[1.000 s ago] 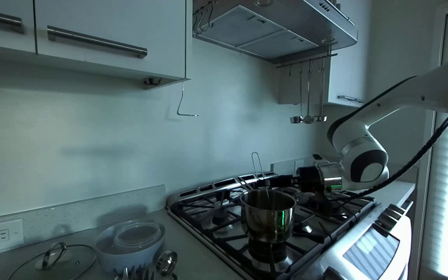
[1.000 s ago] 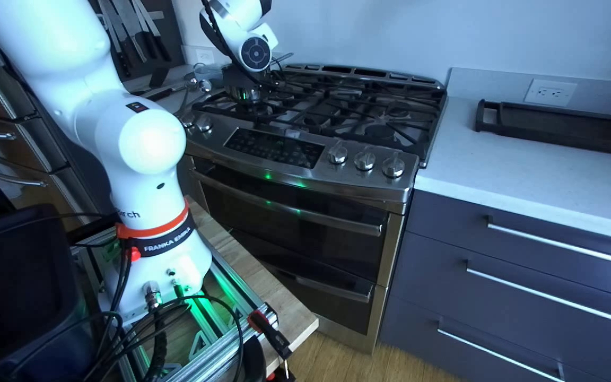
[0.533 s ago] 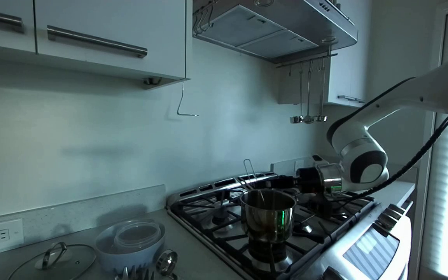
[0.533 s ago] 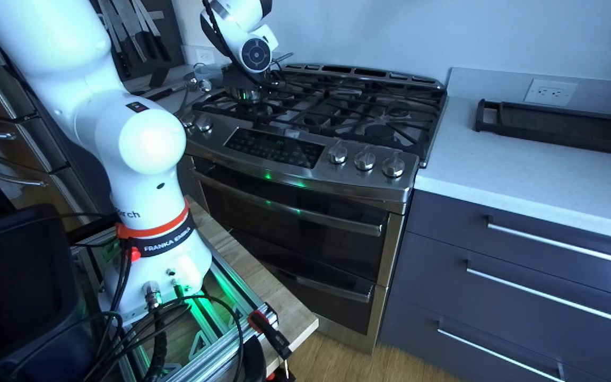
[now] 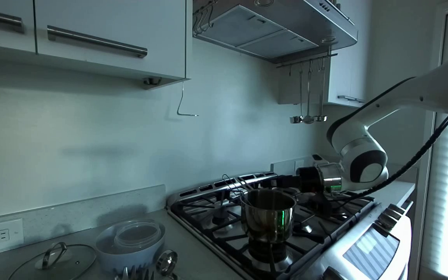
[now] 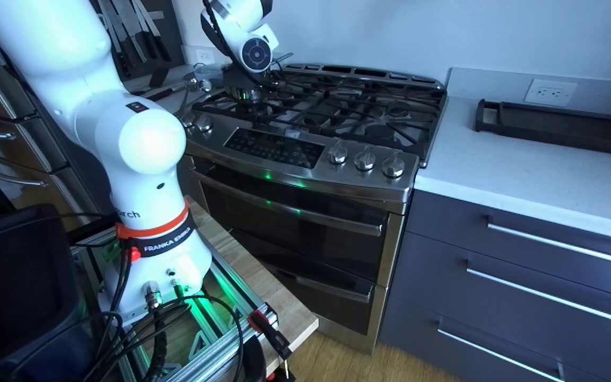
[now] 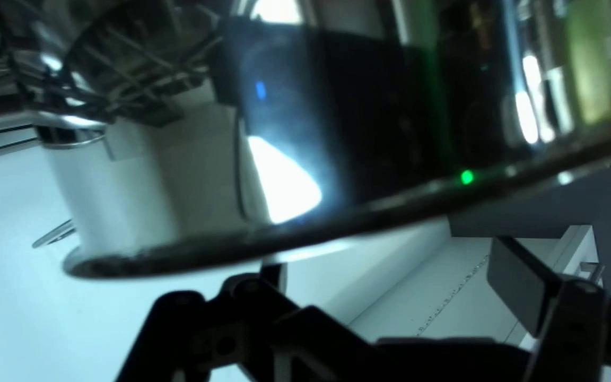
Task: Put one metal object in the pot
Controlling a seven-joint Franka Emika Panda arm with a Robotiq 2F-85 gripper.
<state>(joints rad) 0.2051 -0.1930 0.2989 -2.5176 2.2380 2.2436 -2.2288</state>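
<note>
The shiny steel pot (image 5: 268, 223) stands upright on a burner, and its wall (image 7: 337, 132) fills the top of the wrist view. Thin and wire-like, the metal object (image 5: 227, 179) leans over the pot's back rim. Its looped end sticks out to the left in that exterior view; its lower end seems to go down inside the pot, where little shows. Just behind the rim, my gripper (image 7: 396, 281) stands open, its fingers wide apart with nothing between them. In an exterior view the gripper is a dark shape at rim height, apart from the metal object.
Black grates surround the pot. A white bowl (image 5: 117, 254), a glass lid (image 5: 66, 264), a ladle (image 5: 166, 263) and forks (image 5: 133, 274) are on the counter beside the stove. Utensils (image 5: 308, 116) hang under the hood. A black tray (image 6: 560, 130) lies on another counter.
My gripper has opened and let go of the metal object. Its looped end has swung left and down, from nearly upright to leaning over the rim. Arm and pot have hardly moved.
</note>
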